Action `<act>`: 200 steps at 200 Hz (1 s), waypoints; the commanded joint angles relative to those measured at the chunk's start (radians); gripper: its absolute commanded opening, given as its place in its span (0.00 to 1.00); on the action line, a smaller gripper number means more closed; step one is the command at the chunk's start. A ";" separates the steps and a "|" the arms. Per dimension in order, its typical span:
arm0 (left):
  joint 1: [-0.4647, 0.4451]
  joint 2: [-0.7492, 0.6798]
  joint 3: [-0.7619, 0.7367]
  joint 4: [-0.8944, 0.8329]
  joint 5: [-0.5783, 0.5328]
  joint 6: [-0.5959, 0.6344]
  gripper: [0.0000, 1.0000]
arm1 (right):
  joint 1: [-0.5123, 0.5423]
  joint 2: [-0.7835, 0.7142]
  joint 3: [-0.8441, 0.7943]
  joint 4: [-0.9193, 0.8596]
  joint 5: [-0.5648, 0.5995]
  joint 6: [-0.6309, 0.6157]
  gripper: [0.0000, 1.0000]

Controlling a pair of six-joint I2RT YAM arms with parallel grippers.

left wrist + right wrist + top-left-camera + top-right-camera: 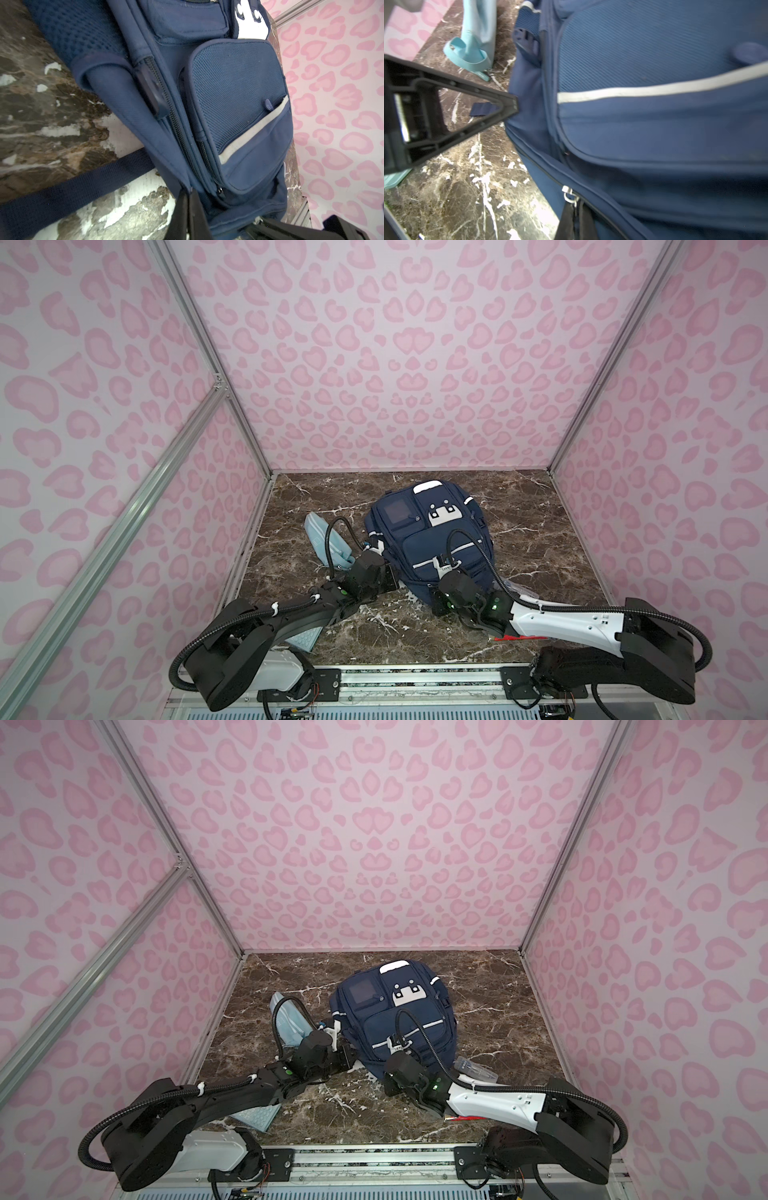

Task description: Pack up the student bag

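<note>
The student bag (432, 531) (395, 1011), navy with white stripes, lies flat on the marble floor in both top views. My left gripper (376, 546) (190, 192) is at the bag's left side, shut on a fold of its navy side fabric beside a zip. From the right wrist view its black fingertips (513, 104) press into that same side. My right gripper (441, 565) (576, 205) is at the bag's near front, shut on the zipper pull just behind the silver slider (568, 192) of the main zip. The main zip looks closed.
A light-blue zip pouch (328, 539) (475, 41) lies left of the bag, partly under the left arm's cable. A pale dotted flat item (257, 1117) sits under the left arm. A clear plastic packet (476, 1069) and a red item (465, 1118) lie by the right arm. Pink walls close three sides.
</note>
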 commanded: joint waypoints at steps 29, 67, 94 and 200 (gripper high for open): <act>0.059 -0.007 0.017 -0.019 -0.021 0.051 0.03 | -0.116 -0.119 -0.012 -0.321 0.031 0.035 0.00; 0.108 0.007 0.099 -0.092 -0.026 0.111 0.03 | -0.282 -0.190 -0.046 -0.393 0.019 -0.017 0.00; 0.158 0.046 0.139 -0.102 -0.032 0.135 0.03 | -0.374 -0.230 -0.080 -0.322 -0.046 -0.071 0.00; 0.122 -0.427 -0.018 -0.256 0.068 -0.022 0.71 | -0.145 -0.037 0.020 -0.079 -0.182 -0.038 0.00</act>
